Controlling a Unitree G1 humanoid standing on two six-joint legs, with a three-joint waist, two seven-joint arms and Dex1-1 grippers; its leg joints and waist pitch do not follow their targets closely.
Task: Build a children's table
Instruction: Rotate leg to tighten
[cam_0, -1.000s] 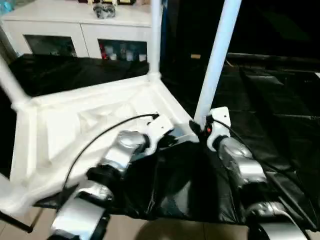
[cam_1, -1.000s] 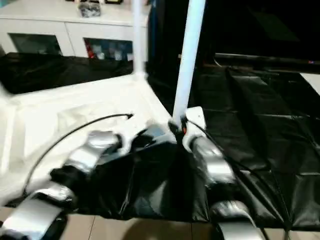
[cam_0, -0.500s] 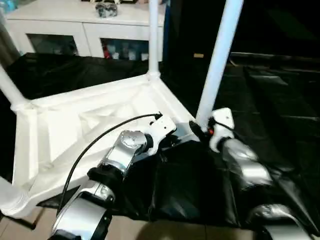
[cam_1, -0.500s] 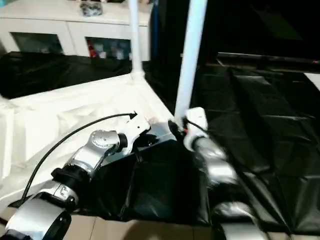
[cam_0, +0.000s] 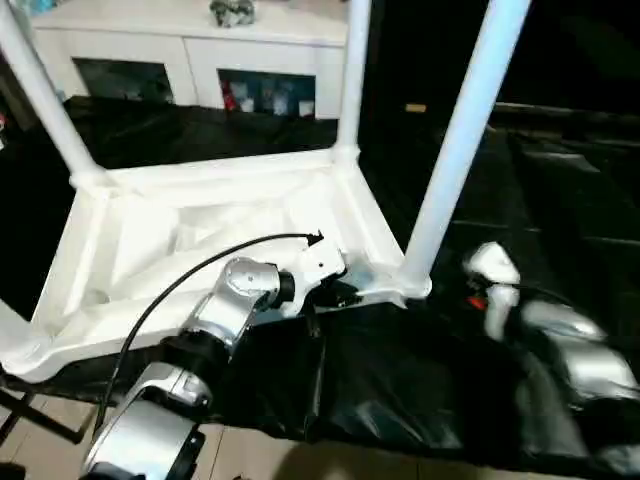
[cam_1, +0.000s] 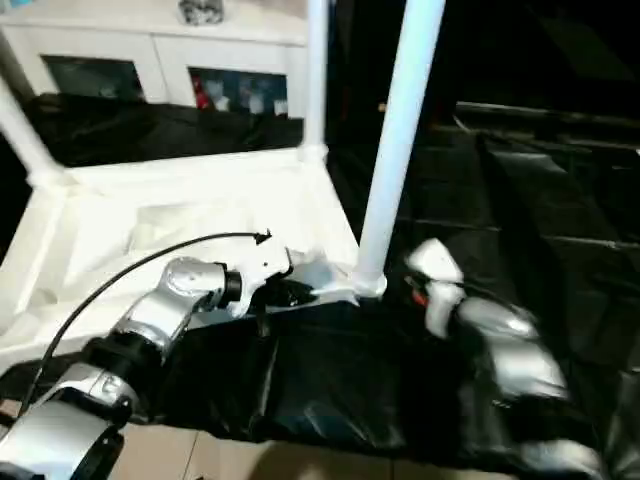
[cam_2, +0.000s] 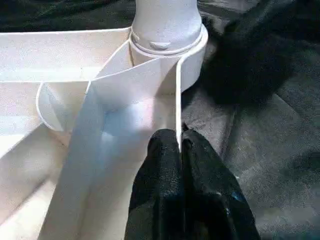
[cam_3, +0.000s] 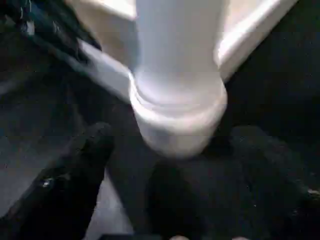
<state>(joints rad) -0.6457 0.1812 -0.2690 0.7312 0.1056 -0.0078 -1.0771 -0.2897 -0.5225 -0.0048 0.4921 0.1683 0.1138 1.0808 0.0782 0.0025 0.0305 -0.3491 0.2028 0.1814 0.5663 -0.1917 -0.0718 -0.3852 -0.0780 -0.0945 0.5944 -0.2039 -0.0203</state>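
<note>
At the near right corner of the upturned children's table (cam_0: 210, 235), the left gripper (cam_2: 179, 150) pinches the thin rim wall of the top, its two black fingers (cam_2: 162, 160) pressed together on either side of the wall, just beside the corner socket (cam_2: 192, 55). The right gripper (cam_3: 165, 150) stands off from that socket, fingers (cam_3: 85, 155) spread wide on either side of it and touching nothing. The near right leg (cam_0: 455, 150) stands in the socket and leans slightly rightward. To finish this step well, the left gripper should hold the rim firm so the top cannot slide on the black sheet (cam_0: 400, 370), while the leg is checked for full seating and pressed straight down along its own axis if any gap shows. The table lies ribbed side up on the sheet, with two more legs (cam_0: 350, 75) rising at its far corners. A white cabinet (cam_0: 200, 60) stands beyond.
</note>
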